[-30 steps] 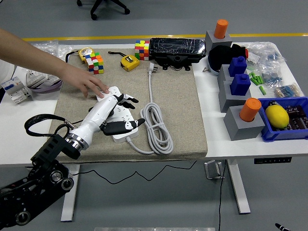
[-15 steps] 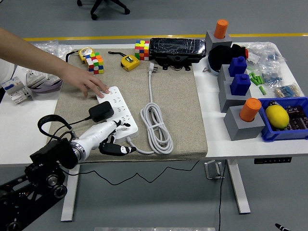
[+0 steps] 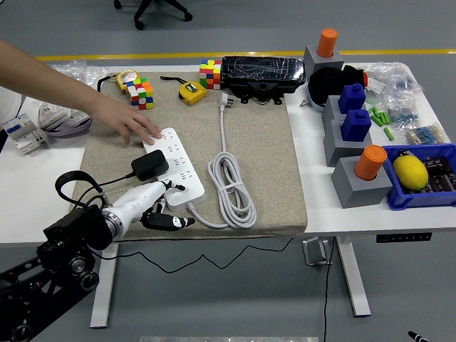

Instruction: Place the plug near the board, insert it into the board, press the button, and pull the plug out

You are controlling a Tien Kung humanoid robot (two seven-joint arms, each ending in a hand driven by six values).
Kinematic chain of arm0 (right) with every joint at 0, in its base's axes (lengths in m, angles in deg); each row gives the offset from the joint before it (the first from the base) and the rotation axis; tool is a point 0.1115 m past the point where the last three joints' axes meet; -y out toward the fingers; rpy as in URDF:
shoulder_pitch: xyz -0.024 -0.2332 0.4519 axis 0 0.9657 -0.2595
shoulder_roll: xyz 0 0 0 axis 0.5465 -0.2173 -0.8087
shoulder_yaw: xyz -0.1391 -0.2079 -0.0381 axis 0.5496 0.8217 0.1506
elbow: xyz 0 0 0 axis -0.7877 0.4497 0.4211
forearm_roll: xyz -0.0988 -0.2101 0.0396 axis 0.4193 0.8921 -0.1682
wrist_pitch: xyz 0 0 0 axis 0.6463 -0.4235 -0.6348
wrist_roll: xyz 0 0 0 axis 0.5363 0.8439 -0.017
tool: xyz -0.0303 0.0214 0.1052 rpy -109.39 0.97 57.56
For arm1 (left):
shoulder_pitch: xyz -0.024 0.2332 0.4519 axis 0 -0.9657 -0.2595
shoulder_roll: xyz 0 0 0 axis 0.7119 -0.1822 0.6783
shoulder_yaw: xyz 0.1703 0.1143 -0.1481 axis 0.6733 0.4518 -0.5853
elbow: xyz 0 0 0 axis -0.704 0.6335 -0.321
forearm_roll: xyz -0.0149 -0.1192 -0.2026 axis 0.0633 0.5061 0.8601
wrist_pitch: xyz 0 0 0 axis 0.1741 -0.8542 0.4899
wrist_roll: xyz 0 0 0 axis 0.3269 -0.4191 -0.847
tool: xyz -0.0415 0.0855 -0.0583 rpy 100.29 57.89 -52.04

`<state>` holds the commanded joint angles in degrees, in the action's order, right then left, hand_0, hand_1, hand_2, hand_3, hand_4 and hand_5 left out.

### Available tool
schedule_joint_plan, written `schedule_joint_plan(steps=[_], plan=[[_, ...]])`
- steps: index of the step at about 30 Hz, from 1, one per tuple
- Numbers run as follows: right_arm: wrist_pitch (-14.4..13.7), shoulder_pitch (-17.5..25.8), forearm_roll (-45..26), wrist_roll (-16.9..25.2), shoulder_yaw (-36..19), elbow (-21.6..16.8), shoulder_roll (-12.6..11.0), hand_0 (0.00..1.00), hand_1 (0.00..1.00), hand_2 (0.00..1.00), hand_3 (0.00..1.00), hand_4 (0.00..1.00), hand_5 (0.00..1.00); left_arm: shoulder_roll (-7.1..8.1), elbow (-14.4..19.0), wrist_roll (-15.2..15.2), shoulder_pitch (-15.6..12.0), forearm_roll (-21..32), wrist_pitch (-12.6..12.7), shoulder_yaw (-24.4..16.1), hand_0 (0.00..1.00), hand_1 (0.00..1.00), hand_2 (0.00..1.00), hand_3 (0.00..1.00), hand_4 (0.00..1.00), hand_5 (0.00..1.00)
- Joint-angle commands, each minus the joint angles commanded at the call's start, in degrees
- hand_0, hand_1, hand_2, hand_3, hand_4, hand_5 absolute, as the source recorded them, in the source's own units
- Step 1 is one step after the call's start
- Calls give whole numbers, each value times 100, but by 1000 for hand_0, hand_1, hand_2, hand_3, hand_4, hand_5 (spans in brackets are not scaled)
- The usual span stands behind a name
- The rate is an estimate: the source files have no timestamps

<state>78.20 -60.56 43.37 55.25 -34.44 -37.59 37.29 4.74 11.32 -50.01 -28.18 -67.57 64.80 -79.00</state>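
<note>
- Fingers (image 3: 173,221) of the robot's left hand (image 3: 153,205) are mostly curled and hold nothing; the white-and-black hand sits at the near end of the white multi-socket power strip (image 3: 174,167), thumb pointing along the mat's front edge.
- Seated on the power strip's near-left sockets is the black block-shaped plug adapter (image 3: 149,164), its thin black cord (image 3: 71,187) looping off to the left of the strip.
- At the strip's far end, a person's hand (image 3: 127,122) presses down on it, apparently to steady it.
- Risk: judged from this, if the plug comes out while that steadying hand lets go, the strip could lift or skid across the beige felt mat (image 3: 260,153).
- Risk: the coiled grey cable (image 3: 231,187) lies just right of the strip; a sweeping finger could snag it and drag the strip askew.
- Risk: the black cord's loop lies close to the robot's wrist, left of the strip, and could catch on it during a pull.
- Risk: an off-centre press might miss the button, whose exact spot I cannot make out.
- No right arm shows over the surface.
</note>
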Motion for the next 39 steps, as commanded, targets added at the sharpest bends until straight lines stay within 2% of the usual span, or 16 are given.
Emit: schedule_joint_plan(steps=[5,6,9,11,12,17,18,21,25,36,37,39], plan=[[0,15,3,2,-9,-3,8,654,647,635,566,993,565,-7,-23,76,-22,51,-104,6,66,68,135,858,926,554],[-2,17,4,3,-18,-3,10,654,647,635,566,993,564,-9,-15,79,-25,66,-112,6,66,67,135,833,932,559],[-4,15,8,6,-33,-6,13,654,647,635,566,993,564,-21,-1,-51,-26,55,-1,-14,66,67,135,833,932,559],[-8,18,8,9,-61,-6,22,654,647,635,566,993,564,-28,-30,-494,-48,161,428,-63,66,67,135,833,932,559],[-8,19,10,8,-63,-5,24,654,646,635,565,993,565,-32,-45,-711,-55,274,643,-87,83,64,152,679,915,541],[-10,27,14,6,-78,3,35,654,646,635,565,993,565,-49,-166,-1932,-63,1198,1855,-176,83,64,152,679,915,541],[-12,26,13,6,-81,7,39,654,647,635,566,993,565,-51,-191,-2161,-74,1302,2072,-188,146,106,199,593,850,457],[-10,19,16,3,-82,19,57,654,647,635,566,993,565,-69,-231,-2440,-118,1387,2391,-234,146,106,199,593,850,457],[-8,14,16,3,-74,19,73,654,647,635,565,993,565,-90,-241,-2496,-146,1473,2477,-282,176,137,225,586,837,442],[-15,11,24,2,-98,13,50,654,646,635,564,993,565,-86,-239,-2414,-115,1458,2409,-280,179,139,228,590,838,450],[-15,14,22,2,-98,15,51,653,647,635,565,993,565,-86,-240,-2406,-113,1452,2402,-280,181,139,223,602,877,495],[-13,20,20,1,-96,15,54,653,647,635,565,993,565,-85,-241,-2403,-111,1455,2396,-277,181,139,223,602,877,495]])
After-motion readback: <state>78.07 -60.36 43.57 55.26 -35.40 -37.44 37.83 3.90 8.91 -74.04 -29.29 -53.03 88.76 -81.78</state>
